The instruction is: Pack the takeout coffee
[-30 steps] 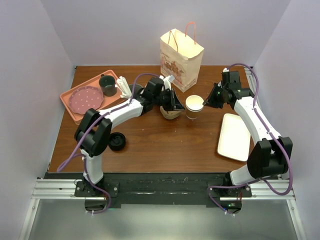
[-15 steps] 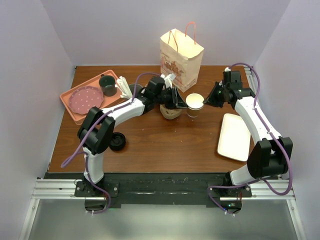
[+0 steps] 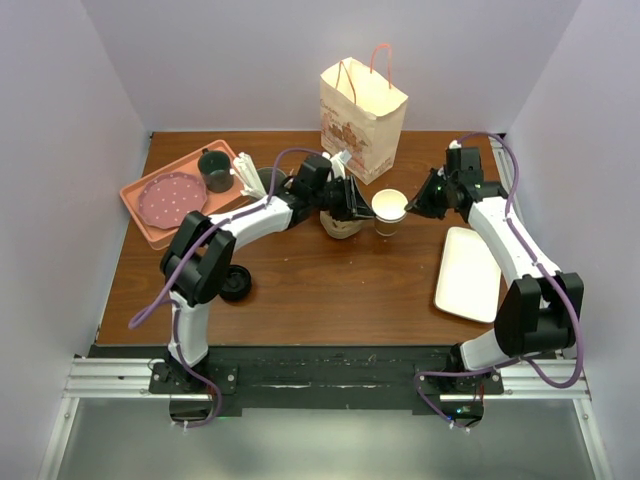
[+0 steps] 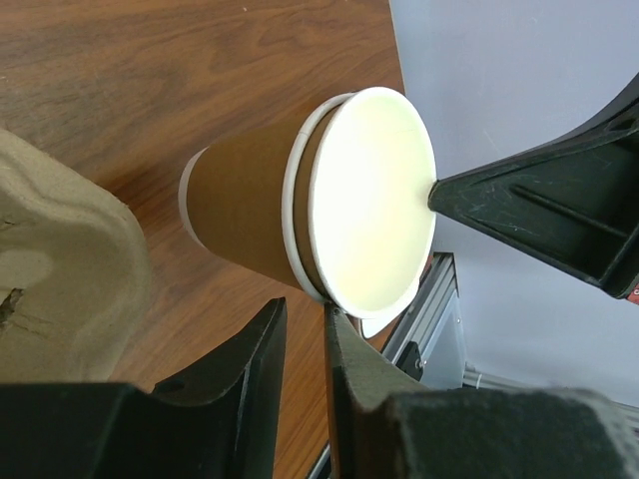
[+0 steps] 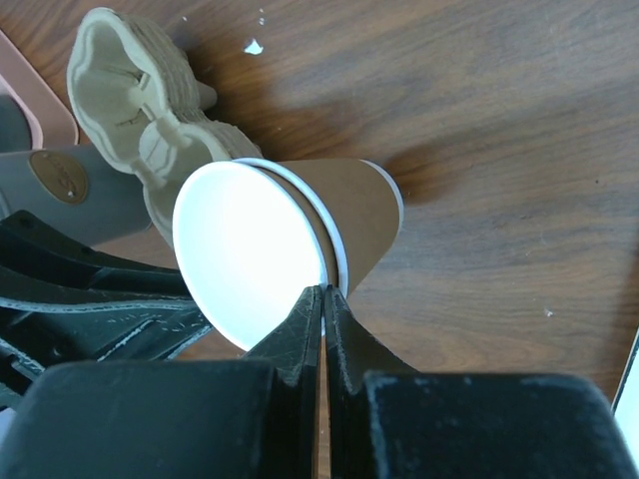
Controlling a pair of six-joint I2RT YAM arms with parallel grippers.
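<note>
The takeout coffee (image 3: pixel 389 211) stands on the brown table (image 3: pixel 320 290), a little above the middle of the top view. It is just to the right of the cardboard cup carrier (image 3: pixel 342 228) and is not yet in one of its holes. A second ago the left gripper (image 4: pixel 305 317) was shut tight with its tip by the cup's left rim. Now its two fingers have come a little apart and it has slid to the right, toward the cup. In the left wrist view the white rim of the cup sits right at the small gap between those fingers, but they are not pinching it yet. The right gripper (image 5: pixel 321 294) is closed, with nothing between its fingers. Its tip touches the rim on the other side of the cup, at the right of the top view. The cup has hardly moved from its spot. This looks like the start of the grab: the left gripper seems ready to take the cup by its rim while the right one keeps it from sliding away. The lift into the carrier is not done yet.
</note>
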